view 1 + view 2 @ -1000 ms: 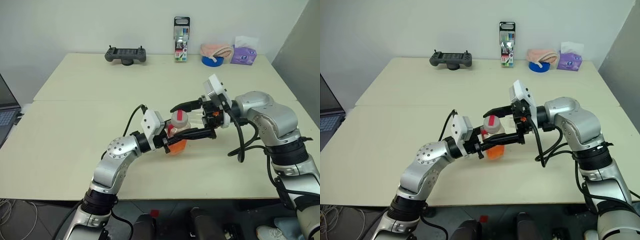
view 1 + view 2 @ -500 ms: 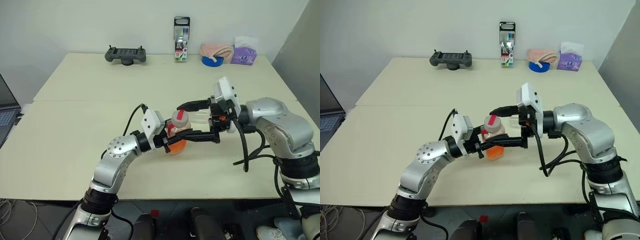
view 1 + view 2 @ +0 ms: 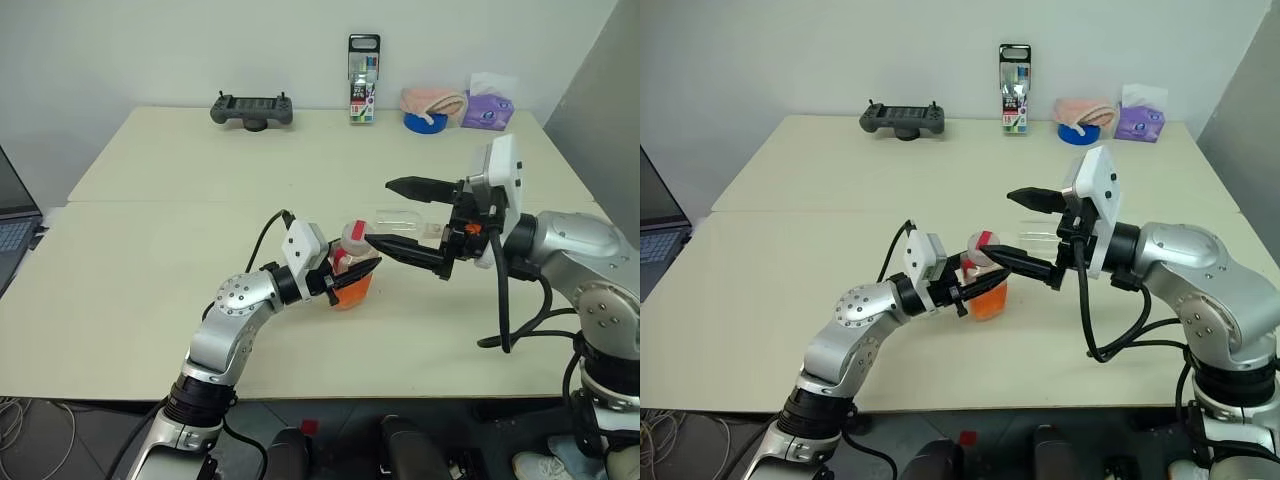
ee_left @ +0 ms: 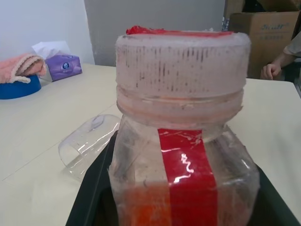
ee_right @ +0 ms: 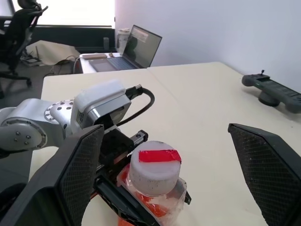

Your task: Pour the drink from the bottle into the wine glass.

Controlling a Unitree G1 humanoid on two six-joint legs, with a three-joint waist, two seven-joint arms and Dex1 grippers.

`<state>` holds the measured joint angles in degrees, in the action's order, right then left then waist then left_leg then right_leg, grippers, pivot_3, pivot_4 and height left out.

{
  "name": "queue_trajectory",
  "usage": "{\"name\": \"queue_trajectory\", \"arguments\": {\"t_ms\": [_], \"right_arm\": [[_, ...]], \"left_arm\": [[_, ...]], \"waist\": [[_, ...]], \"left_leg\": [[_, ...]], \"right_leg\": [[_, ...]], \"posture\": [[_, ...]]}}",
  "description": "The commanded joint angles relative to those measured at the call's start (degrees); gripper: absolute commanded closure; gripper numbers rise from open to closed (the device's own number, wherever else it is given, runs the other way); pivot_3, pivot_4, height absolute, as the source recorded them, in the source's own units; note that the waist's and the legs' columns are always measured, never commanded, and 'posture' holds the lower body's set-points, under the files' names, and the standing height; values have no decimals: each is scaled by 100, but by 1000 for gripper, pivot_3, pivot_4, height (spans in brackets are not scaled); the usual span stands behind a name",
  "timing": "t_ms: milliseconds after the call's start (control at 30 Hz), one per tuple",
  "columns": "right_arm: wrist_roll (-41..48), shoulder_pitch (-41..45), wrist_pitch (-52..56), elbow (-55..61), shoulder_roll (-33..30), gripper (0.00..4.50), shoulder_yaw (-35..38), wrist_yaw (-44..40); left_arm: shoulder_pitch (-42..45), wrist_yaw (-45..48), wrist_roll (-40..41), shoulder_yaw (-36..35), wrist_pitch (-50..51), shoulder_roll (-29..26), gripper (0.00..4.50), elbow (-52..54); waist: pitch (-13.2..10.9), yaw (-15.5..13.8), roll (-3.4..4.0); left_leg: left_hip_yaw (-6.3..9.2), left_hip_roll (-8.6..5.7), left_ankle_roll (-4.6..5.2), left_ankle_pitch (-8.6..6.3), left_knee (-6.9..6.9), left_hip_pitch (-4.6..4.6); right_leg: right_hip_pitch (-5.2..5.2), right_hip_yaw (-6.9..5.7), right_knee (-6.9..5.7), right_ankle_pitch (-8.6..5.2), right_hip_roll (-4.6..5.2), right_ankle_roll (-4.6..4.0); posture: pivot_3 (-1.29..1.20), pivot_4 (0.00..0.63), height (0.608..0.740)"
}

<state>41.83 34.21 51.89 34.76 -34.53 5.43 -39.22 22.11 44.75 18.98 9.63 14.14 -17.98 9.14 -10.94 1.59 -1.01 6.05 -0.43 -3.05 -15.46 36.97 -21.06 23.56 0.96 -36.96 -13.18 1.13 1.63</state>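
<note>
— Gripping bottle (image 3: pixel 352 268) low on table (image 3: pixel 150 260): left gripper (image 3: pixel 362 272) clamped round body, cap (image 5: pixel 154 170) on. Right gripper (image 3: pixel 402 220) gaping, empty.

— Light, slick plastic; squeeze gently. Wine glass (image 3: pixel 405 220) lying sideways behind, fragile; take by stem.

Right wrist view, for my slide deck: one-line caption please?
Open right hand poised around the capped bottle, which the left hand holds upright.

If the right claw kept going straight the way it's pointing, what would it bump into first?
Probably the capped bottle: the open right gripper points at it, with the cap between its fingers. Depth is unclear.
</note>
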Motion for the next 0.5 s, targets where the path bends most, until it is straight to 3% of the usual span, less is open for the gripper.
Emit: {"name": "queue_trajectory", "arguments": {"t_ms": [33,267,500], "right_arm": [[77,-135,91,401,135,0,247,671],[-62,-328,297,823,664,0,331,2119],[-122,-692,467,1428,998,0,16,2927]], "left_arm": [[164,96,35,-70,-273,46,2760,36],[119,198,16,-116,-529,29,2766,-188],[268,247,-11,-115,-641,56,2766,-454]], "waist": [[0,4,0],[0,5,0],[0,5,0]], "left_leg": [[-2,0,0,0,0,0],[-1,1,0,0,0,1],[-1,0,0,0,0,-1]], "right_leg": [[0,2,0,0,0,0],[0,1,-1,0,-2,0],[1,2,0,0,-1,0]], "posture": [[0,150,740],[0,150,740],[0,150,740]]}}
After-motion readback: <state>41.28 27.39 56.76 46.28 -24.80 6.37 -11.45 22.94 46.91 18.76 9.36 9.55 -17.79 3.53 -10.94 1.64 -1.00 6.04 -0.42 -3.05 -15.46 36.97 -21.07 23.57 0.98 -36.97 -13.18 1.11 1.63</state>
